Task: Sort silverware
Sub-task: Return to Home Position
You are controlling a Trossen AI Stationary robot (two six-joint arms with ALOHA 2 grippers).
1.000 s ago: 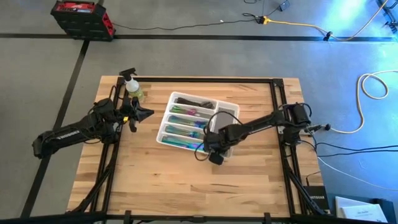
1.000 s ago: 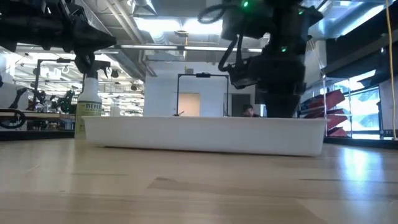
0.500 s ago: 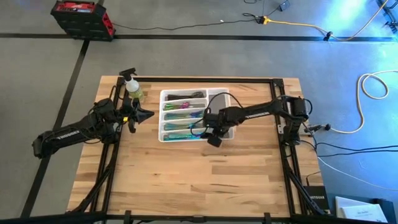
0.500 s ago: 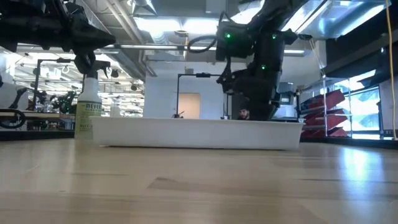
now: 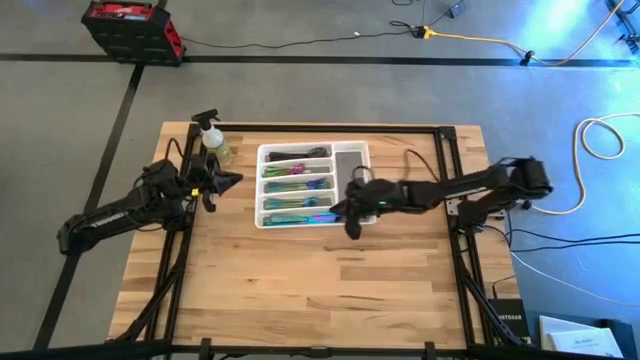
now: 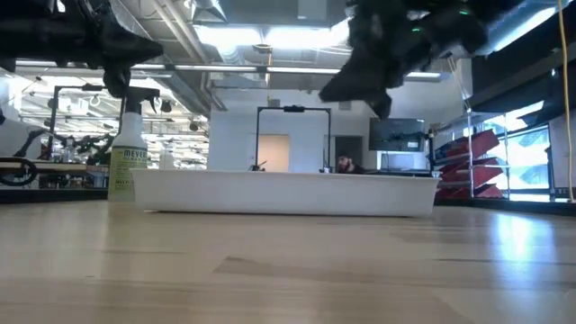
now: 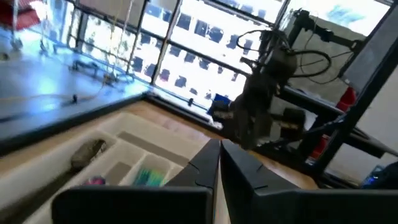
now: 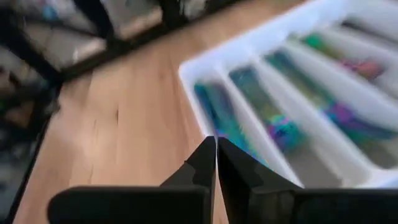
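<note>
Iridescent silverware [image 5: 297,187] | sorted in white tray [image 5: 310,146], upper centre | right gripper [image 8: 216,146] pinched empty at tray's lower-right corner | left gripper [image 7: 219,149] pinched, left of tray | risk: low pull-back could clip rim

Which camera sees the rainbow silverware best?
The high view: it looks straight down on all the silverware. The right wrist view shows part, the left wrist view a glimpse, the low view only the tray wall.

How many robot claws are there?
2. The left claw hangs beside the spray bottle, left of the silverware tray; the right claw is by the tray's right end.
</note>
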